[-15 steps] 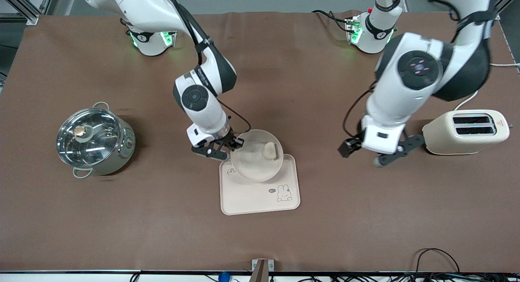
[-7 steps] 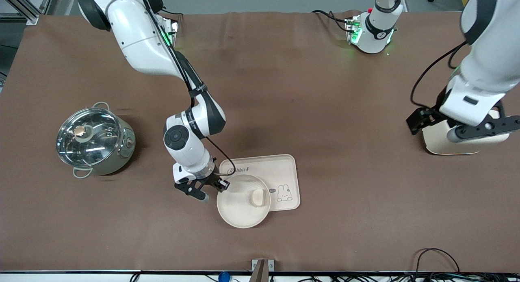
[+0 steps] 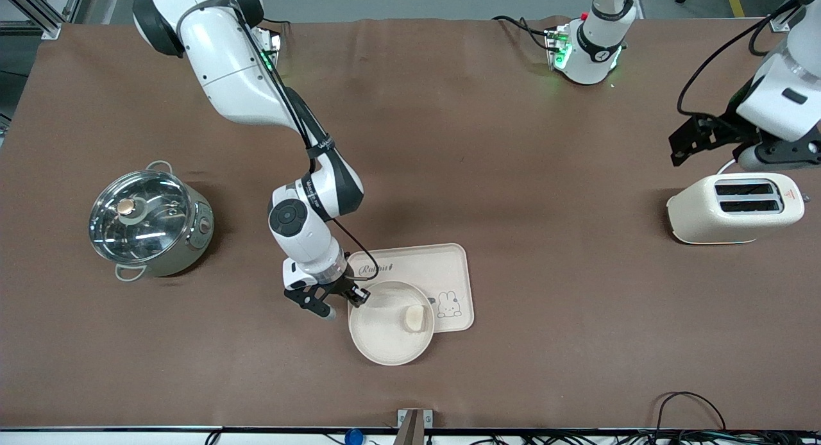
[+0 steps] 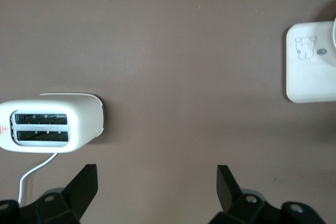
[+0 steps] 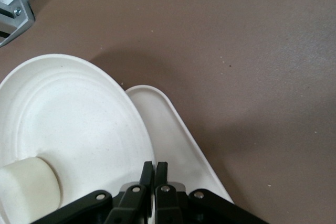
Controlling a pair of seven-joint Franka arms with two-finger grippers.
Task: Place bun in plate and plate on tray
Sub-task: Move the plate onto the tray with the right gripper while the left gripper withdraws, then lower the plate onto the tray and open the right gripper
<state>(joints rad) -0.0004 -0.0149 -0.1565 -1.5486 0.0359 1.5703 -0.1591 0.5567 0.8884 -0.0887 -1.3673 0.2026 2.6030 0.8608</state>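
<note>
Half the round cream-white plate [image 3: 390, 331] overhung the cream rectangular tray [image 3: 442, 265]; my right gripper [image 3: 357, 296] pinched its rim, tray just ahead of the jaws. The left gripper [image 4: 157, 190] waited, spread empty, above the toaster [image 3: 734, 209].

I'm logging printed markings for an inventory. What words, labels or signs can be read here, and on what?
"Rabbit": script on the tray, partly covered by the right hand's cable.
Small badge beside the tray's rabbit drawing: too small to read.
Red triangular sign on the toaster: too small to read.
Nothing on the plate or bun.
</note>
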